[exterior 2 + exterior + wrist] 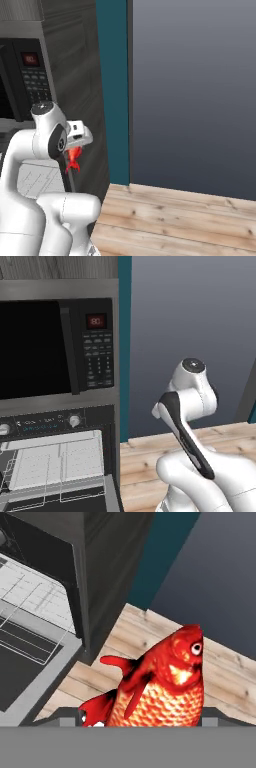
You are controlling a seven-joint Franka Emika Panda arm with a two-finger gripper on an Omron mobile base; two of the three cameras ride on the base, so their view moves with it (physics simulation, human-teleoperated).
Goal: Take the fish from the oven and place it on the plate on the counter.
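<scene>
The wall [195, 95] is a flat grey-blue plane, edged by a teal strip [114, 90] where it meets the dark cabinet side [75, 65]. Below it a light plank floor [175, 220] runs to the foot of the cabinet.

The cabinet column holds two appliances. Above is the microwave [35, 346], black-fronted, with a keypad and a small red display near its right edge. Under it sits the oven [55, 456], its knob strip along the top, its door [30, 677] dropped open and lying flat, and the wire rack [50, 461] visible inside the cavity.

The arm [192, 406] stands in front of the column's right corner, white with dark joints, bent at the elbow.

The gripper [75, 150] hangs just outside the oven's right front corner, above the floor beyond the open door's edge. Its fingers are spread wide and clamp the fish [160, 687] between them. The fish is red-orange, scaled, with one white eye; in the hand view its head points away from the fingertips, body tilted, tail away from the palm. In the right base view it shows as a small red shape hanging under the hand, clear of the rack and the door.
</scene>
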